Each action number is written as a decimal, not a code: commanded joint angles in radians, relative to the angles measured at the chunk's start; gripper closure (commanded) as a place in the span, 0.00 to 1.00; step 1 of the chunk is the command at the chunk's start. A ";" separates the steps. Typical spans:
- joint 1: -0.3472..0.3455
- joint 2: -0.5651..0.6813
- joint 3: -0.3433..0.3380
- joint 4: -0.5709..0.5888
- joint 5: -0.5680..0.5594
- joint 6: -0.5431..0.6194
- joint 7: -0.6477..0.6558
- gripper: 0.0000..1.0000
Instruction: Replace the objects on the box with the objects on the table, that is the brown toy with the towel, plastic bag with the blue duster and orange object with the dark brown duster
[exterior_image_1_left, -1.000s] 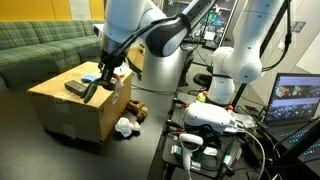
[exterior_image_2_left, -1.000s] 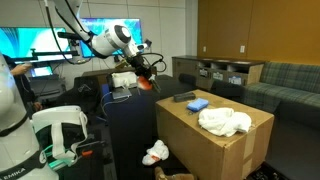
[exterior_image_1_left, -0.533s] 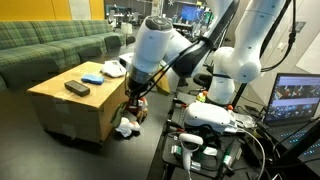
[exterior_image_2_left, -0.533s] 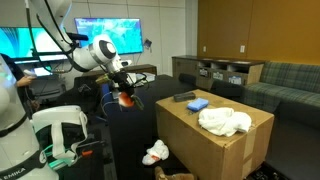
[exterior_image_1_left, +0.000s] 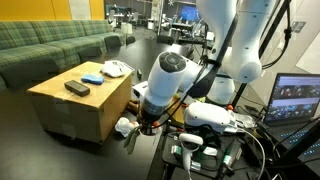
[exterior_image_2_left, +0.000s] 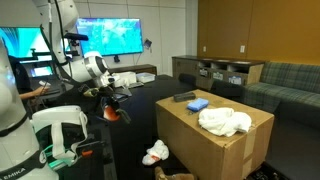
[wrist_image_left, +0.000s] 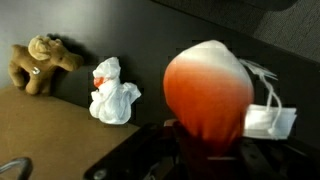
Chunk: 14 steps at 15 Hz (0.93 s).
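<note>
The hand (exterior_image_1_left: 143, 124), clenched on the orange object (wrist_image_left: 207, 95), hung low beside the box (exterior_image_1_left: 70, 112) with the plastic bag (wrist_image_left: 114, 90) and brown toy (wrist_image_left: 40, 65) lying nearby, where an early release risked the rounded piece bouncing and rolling out of reach

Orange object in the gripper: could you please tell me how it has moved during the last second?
The gripper, still shut on the round orange object, carried it away from the cardboard box and downward. The white towel, blue duster and dark brown duster stayed on the box.
</note>
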 joint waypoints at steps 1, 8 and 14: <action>0.043 0.173 -0.022 0.124 -0.166 -0.026 0.272 0.96; 0.102 0.405 -0.152 0.306 -0.321 -0.016 0.501 0.96; 0.116 0.519 -0.220 0.400 -0.333 0.011 0.537 0.58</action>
